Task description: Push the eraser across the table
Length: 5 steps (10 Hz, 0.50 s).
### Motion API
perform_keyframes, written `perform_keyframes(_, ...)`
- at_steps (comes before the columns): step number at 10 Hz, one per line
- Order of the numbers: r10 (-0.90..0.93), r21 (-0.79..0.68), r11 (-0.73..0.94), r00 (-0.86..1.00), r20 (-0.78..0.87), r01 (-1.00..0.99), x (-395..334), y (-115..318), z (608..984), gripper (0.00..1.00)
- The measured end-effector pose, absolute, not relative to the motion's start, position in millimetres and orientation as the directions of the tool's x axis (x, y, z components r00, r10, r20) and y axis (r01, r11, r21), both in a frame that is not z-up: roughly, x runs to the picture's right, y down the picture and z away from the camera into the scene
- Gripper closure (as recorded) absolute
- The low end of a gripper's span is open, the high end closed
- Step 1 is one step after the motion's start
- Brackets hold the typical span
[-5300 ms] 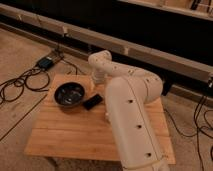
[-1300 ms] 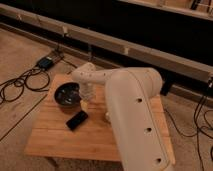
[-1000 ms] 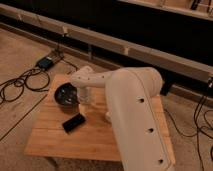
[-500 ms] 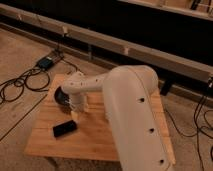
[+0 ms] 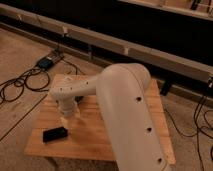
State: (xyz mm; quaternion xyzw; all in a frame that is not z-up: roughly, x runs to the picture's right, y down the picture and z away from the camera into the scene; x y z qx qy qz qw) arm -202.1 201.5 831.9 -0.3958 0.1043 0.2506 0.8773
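Observation:
The eraser, a small flat black block, lies on the light wooden table near its front left corner. My gripper points down at the table just behind and to the right of the eraser, very close to it. The large white arm reaches across the table from the right and covers much of its top. The dark round bowl is almost wholly hidden behind the wrist; only a dark sliver shows.
Black cables and a dark power box lie on the floor to the left of the table. More cables hang at the right. A long dark rail runs behind the table.
The eraser has slid from beside the bowl toward the front left corner. The arm and gripper have followed it forward and left, and the arm now covers the bowl.

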Motion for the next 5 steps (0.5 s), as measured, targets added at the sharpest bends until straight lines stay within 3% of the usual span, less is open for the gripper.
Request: perform_keyframes(5,0.381,-0.620,0.566,0.839,-0.387,-0.543,-209.1,200.4,822.5,0.35)
